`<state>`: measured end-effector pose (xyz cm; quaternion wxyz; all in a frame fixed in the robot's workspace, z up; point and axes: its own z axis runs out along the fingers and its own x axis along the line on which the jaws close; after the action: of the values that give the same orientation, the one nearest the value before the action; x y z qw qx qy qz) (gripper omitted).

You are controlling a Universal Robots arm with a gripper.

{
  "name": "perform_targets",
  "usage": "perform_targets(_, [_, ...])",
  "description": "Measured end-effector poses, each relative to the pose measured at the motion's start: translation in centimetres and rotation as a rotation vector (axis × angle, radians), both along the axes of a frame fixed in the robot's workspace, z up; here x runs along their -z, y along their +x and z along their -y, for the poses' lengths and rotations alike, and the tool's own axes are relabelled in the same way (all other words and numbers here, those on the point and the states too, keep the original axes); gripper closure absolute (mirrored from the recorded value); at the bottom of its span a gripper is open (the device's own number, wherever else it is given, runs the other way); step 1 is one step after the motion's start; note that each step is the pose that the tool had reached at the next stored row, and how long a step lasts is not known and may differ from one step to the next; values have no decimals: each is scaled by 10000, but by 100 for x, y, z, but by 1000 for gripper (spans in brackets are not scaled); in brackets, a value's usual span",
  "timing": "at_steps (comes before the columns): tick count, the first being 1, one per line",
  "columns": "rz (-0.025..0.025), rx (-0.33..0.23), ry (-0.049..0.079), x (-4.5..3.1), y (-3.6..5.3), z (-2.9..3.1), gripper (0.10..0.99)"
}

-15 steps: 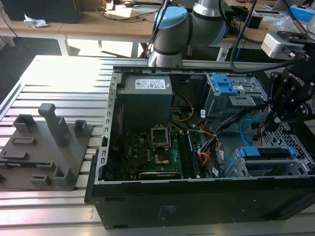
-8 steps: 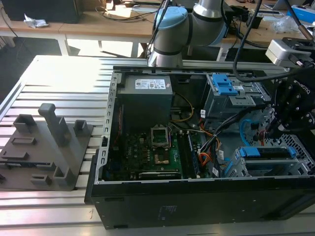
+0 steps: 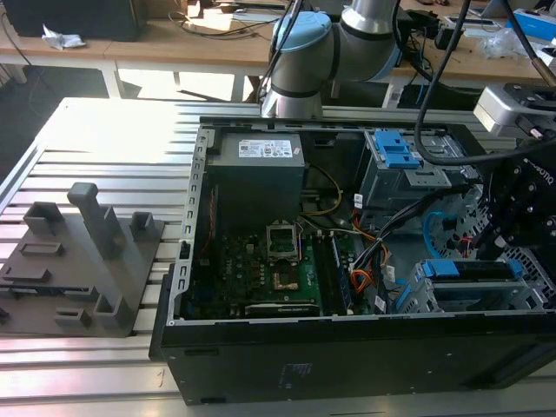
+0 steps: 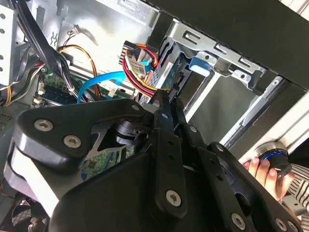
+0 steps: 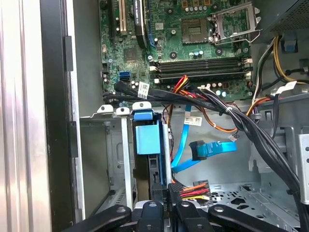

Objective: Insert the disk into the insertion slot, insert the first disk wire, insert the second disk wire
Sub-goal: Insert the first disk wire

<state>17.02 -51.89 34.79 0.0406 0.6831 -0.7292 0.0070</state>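
An open computer case [image 3: 261,365] lies on a slatted table [image 3: 104,130]. The disk [image 5: 147,137] sits in the slot [image 5: 123,159], its blue handle facing out. The gripper [image 5: 164,178] is pinched shut on the black plug of the first wire [image 5: 193,186], right at the disk's edge. The blue second wire [image 5: 212,147] curves loose nearby.

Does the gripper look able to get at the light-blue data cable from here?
Probably yes. The light-blue data cable hangs loose in open space beside the disk, near the gripper; only the red-and-yellow wire bundle crowds the gripper's tip.
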Motion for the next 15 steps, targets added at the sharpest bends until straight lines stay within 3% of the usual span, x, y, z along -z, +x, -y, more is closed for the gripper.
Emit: perform_targets(15, [0,0,-2,105,0,4,922])
